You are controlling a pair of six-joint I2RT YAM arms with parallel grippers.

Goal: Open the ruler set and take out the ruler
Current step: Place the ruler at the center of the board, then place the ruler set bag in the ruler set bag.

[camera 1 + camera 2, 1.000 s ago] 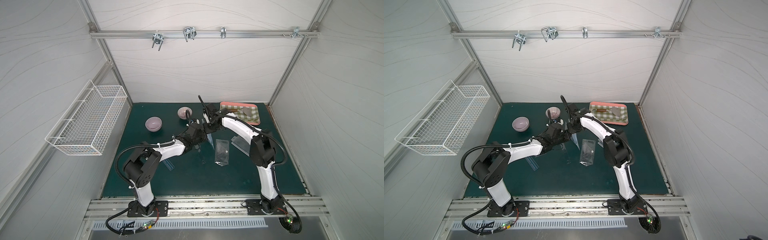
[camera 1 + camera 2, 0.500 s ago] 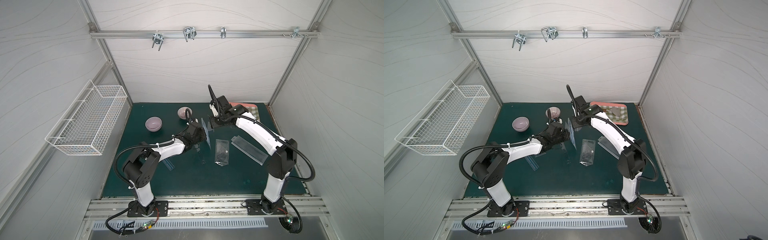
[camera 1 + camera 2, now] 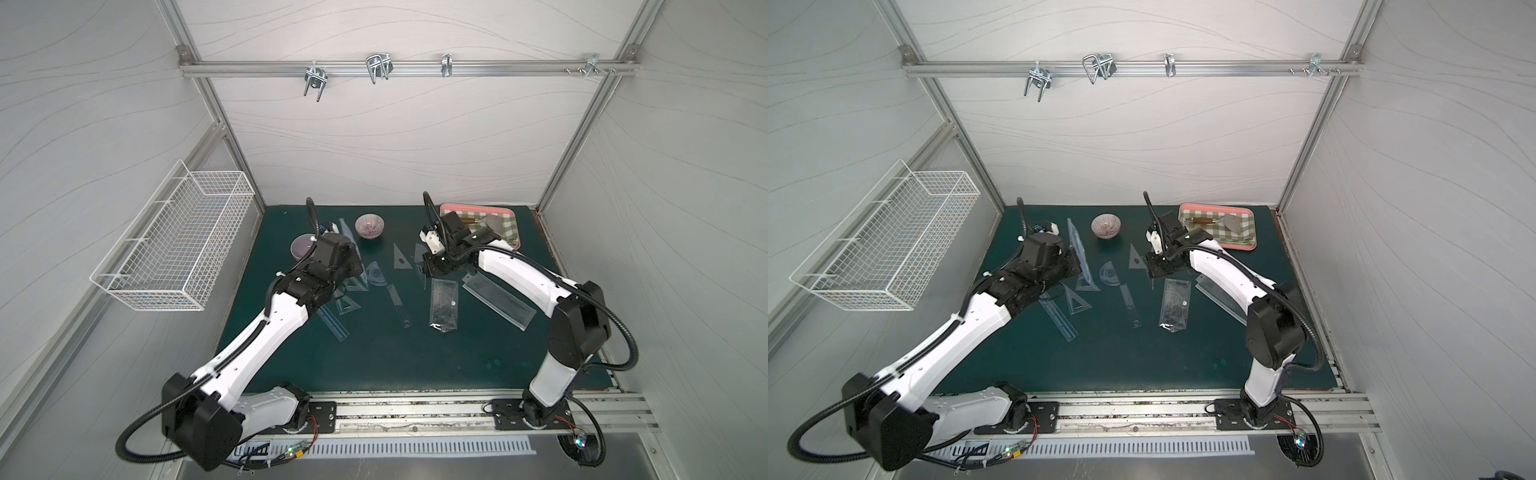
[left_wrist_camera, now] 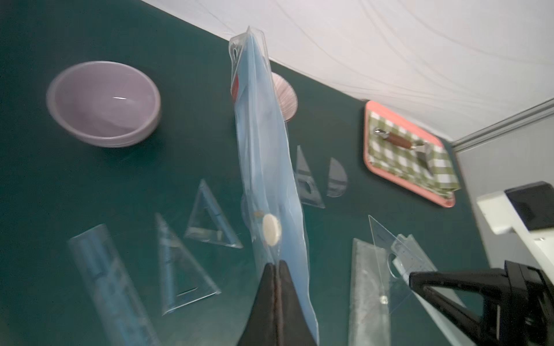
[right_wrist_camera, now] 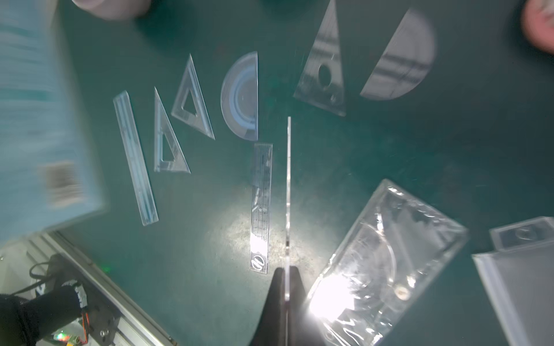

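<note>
Now left gripper (image 4: 275, 266) pinches blue pouch (image 4: 263, 149), held off green mat (image 4: 90, 185); right gripper (image 5: 288, 271) pinches clear ruler (image 5: 289, 179) edge-on, apart from pouch; triangles (image 5: 323, 96), protractors (image 5: 242, 96) lie loose on mat.

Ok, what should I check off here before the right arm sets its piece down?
1. Left end effector shut on blue pouch: ok.
2. Right end effector shut on clear ruler piece: ok.
3. Piece apart from pouch: ok.
4. Bare mat between straight ruler and clear packet: ok, narrow.
5. Pouch emptied: cannot tell.
</note>
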